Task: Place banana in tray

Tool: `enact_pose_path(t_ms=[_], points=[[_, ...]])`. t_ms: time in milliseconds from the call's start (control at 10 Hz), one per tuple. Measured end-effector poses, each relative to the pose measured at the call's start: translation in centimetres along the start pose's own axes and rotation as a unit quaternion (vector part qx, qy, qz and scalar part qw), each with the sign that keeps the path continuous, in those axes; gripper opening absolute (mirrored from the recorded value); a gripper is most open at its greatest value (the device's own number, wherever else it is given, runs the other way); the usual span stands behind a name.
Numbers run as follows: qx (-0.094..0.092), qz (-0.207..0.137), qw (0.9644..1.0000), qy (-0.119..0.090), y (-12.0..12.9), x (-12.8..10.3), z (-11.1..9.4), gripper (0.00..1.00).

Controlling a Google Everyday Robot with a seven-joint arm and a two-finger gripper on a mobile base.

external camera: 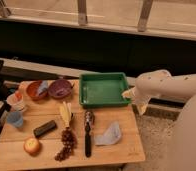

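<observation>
The banana (66,113) is small and pale yellow and lies on the wooden table (106,152), left of centre, just below the purple bowl. The green tray (104,90) sits at the back right of the table and holds nothing I can see. My gripper (128,93) is at the end of the white arm coming in from the right. It hovers at the tray's right rim, well away from the banana.
A brown bowl (37,90) and a purple bowl (60,88) stand left of the tray. A dark grape bunch (65,144), an apple (31,145), a black bar (45,128), a dark-handled utensil (87,134), a grey cloth (110,136) and cups (15,119) lie on the table.
</observation>
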Motion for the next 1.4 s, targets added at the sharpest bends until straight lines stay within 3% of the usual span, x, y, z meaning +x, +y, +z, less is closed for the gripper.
enact_pose_path(t_ms=[500,800,1000,1200,1400], points=[[-0.001,-0.001,1.0000,0.000,0.0,0.0,0.0,0.80],[-0.021,-0.053,0.9984,0.003,1.5,1.1,-1.0,0.80],[-0.048,-0.114,0.9921,0.019,5.1,3.9,-1.9,0.80],[-0.071,-0.168,0.9826,0.034,8.3,7.1,-2.8,0.80],[-0.094,-0.237,0.9655,0.052,11.7,11.7,-3.9,0.80]])
